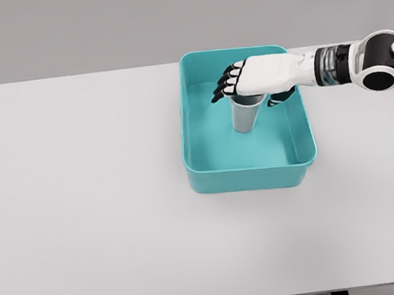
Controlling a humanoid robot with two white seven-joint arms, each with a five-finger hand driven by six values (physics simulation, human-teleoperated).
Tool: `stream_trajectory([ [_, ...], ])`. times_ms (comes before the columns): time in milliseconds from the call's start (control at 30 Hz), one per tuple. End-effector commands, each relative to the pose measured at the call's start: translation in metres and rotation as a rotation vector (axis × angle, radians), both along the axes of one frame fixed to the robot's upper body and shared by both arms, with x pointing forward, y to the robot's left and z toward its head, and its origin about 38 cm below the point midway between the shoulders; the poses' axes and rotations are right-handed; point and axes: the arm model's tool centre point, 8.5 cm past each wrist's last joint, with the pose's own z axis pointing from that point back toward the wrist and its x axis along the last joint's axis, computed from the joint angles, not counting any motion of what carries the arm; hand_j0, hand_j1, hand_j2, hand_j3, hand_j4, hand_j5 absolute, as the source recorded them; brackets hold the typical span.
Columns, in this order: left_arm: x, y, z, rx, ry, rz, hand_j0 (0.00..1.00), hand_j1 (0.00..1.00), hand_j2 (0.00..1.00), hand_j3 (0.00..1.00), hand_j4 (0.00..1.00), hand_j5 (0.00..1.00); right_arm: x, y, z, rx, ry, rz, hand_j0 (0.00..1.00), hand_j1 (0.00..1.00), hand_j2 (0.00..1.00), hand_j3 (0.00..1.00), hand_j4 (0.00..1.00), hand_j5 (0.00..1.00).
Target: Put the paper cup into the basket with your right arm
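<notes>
One arm is working: the right hand (pixel 249 78) is reaching in from three o'clock, its fingers open over the paper cup (pixel 248 113). That cup is standing upright inside the teal basket (pixel 247 177), toward its twelve o'clock half, and appears to be resting on the floor. Releasing well probably means keeping the fingers open and lifting straight up, so nothing is tipping the cup.
</notes>
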Motion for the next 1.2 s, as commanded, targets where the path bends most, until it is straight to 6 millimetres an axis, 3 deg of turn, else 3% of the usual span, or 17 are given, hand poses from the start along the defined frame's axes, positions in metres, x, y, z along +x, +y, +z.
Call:
stream_trajectory([
  [0,-0.001,0.0,0.0,0.0,0.002,0.0,1.0,1.0,1.0,1.0,1.0,1.0,0.001,-0.001,0.001,0.005,0.0,-0.006,1.0,1.0,1.0,1.0,1.0,1.0],
  [333,-0.001,0.0,0.0,0.0,0.002,0.0,1.0,1.0,1.0,1.0,1.0,1.0,0.005,-0.006,0.014,0.008,-0.026,-0.018,1.0,1.0,1.0,1.0,1.0,1.0],
  [567,-0.001,0.0,0.0,0.0,0.002,0.001,1.0,1.0,1.0,1.0,1.0,1.0,0.01,-0.021,0.041,0.02,-0.077,-0.045,1.0,1.0,1.0,1.0,1.0,1.0],
  [733,0.0,0.0,0.0,0.0,0.0,0.0,1.0,1.0,1.0,1.0,1.0,1.0,0.011,-0.069,0.076,-0.014,-0.144,-0.128,1.0,1.0,1.0,1.0,1.0,1.0],
  [833,-0.001,0.0,0.0,0.0,0.002,0.001,1.0,1.0,1.0,1.0,1.0,1.0,-0.006,-0.127,0.094,-0.048,-0.179,-0.225,1.0,1.0,1.0,1.0,1.0,1.0],
  [900,-0.001,0.0,0.0,0.0,0.002,0.0,1.0,1.0,1.0,1.0,1.0,1.0,-0.013,-0.149,0.087,-0.071,-0.159,-0.265,1.0,1.0,1.0,1.0,1.0,1.0],
  [967,-0.001,0.0,0.0,0.0,0.002,0.0,1.0,1.0,1.0,1.0,1.0,1.0,-0.028,-0.174,0.058,-0.103,-0.093,-0.308,1.0,1.0,1.0,1.0,1.0,1.0],
  [1100,-0.001,0.0,0.0,0.0,0.002,0.0,1.0,1.0,1.0,1.0,1.0,1.0,-0.042,-0.172,0.015,-0.114,0.003,-0.295,1.0,1.0,1.0,1.0,1.0,1.0],
  [1133,-0.001,0.0,0.0,0.0,0.002,0.0,1.0,1.0,1.0,1.0,1.0,1.0,-0.045,-0.167,0.016,-0.116,0.0,-0.275,1.0,1.0,1.0,1.0,1.0,1.0],
  [1167,0.0,0.0,0.0,0.0,0.0,0.0,1.0,1.0,1.0,1.0,1.0,1.0,-0.051,-0.176,0.021,-0.136,-0.004,-0.287,1.0,1.0,1.0,1.0,1.0,1.0],
])
